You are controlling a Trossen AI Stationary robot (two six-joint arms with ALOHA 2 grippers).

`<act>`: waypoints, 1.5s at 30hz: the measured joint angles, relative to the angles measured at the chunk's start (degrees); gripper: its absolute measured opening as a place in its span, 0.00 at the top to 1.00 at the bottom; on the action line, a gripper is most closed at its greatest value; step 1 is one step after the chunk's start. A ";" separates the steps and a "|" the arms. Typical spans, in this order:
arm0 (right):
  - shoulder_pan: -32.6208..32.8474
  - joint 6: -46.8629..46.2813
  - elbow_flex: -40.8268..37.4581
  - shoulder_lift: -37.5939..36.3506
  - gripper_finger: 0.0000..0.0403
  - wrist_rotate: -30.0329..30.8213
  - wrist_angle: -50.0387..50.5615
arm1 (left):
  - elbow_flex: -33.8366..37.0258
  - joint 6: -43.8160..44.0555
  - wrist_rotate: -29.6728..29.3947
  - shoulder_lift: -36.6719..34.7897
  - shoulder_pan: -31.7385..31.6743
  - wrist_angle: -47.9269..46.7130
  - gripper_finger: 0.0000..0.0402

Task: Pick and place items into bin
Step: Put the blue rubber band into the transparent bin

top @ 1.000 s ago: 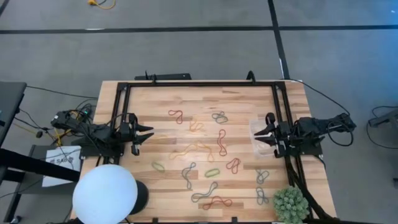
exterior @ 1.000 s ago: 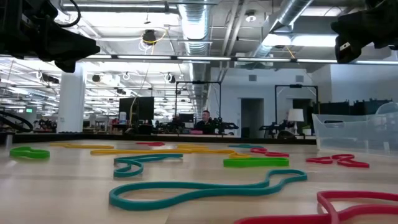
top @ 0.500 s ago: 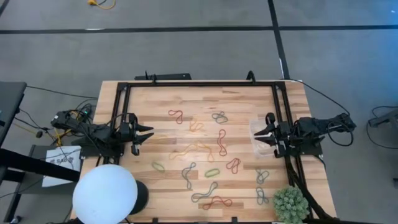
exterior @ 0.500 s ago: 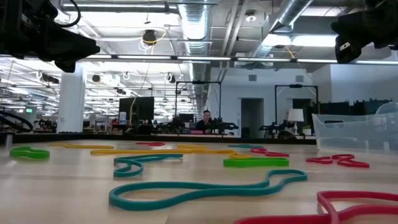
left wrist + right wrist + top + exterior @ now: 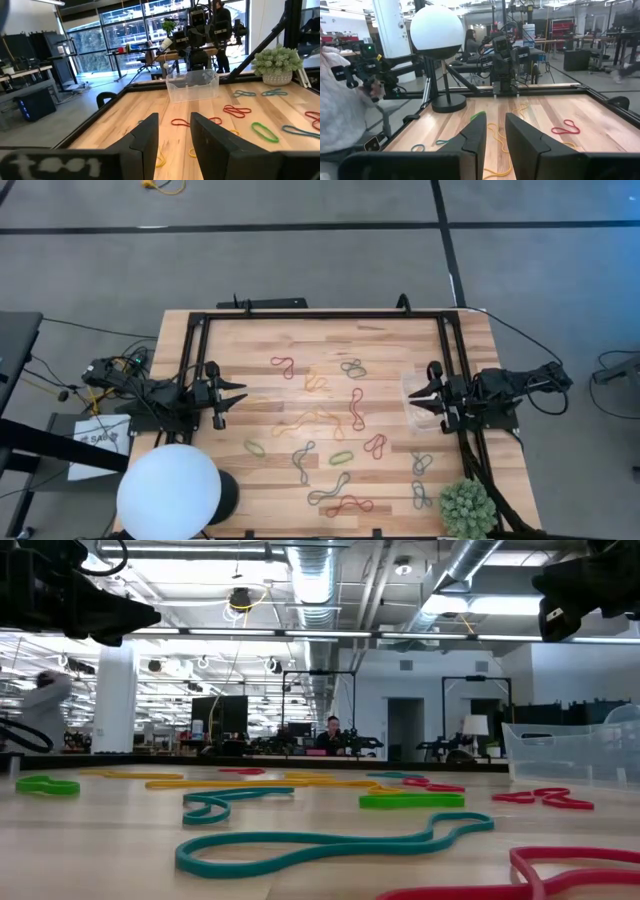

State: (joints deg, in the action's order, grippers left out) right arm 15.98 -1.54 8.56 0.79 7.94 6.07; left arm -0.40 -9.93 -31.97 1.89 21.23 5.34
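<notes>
Across the wooden table (image 5: 390, 340) we see the rubber bands (image 5: 330, 423) scattered flat, most twisted into figure-eights, their long axes pointing every way: a red band (image 5: 357, 408) runs front to back, while a yellow-orange band (image 5: 305, 421) stretches left to right. At the table's right edge sits the clear bin (image 5: 418, 402), upright with its mouth up, and no bands show inside it. Our right gripper (image 5: 430, 393) hovers just over the bin, its fingers (image 5: 520, 134) slightly parted and pinching nothing. Our left gripper (image 5: 232, 393) waits at the left edge, aimed at the bin, fingers (image 5: 209, 135) slightly apart and empty. A white globe lamp (image 5: 168, 492) and a spiky green plant (image 5: 467, 507) occupy the near corners.
</notes>
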 joint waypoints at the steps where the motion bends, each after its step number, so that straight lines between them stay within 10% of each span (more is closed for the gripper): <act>1: 0.00 0.01 0.00 -0.01 0.84 0.00 0.00 | 0.00 -0.02 0.00 -0.01 0.00 0.00 0.74; 23: -0.01 0.02 0.00 0.01 0.84 0.00 0.00 | 0.00 3.76 -0.36 -0.02 0.00 0.03 0.74; 34: 0.01 0.00 0.00 -0.01 0.84 0.00 0.00 | -1.39 4.72 -15.75 0.02 -0.57 -0.07 0.74; 45: -0.01 0.02 0.00 -0.01 0.84 0.00 0.04 | -7.16 2.45 -10.89 1.64 -8.74 2.58 0.74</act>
State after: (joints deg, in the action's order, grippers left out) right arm 15.97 -1.52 8.56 0.78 7.94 6.11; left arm -7.56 -7.49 -42.86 3.53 12.49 7.92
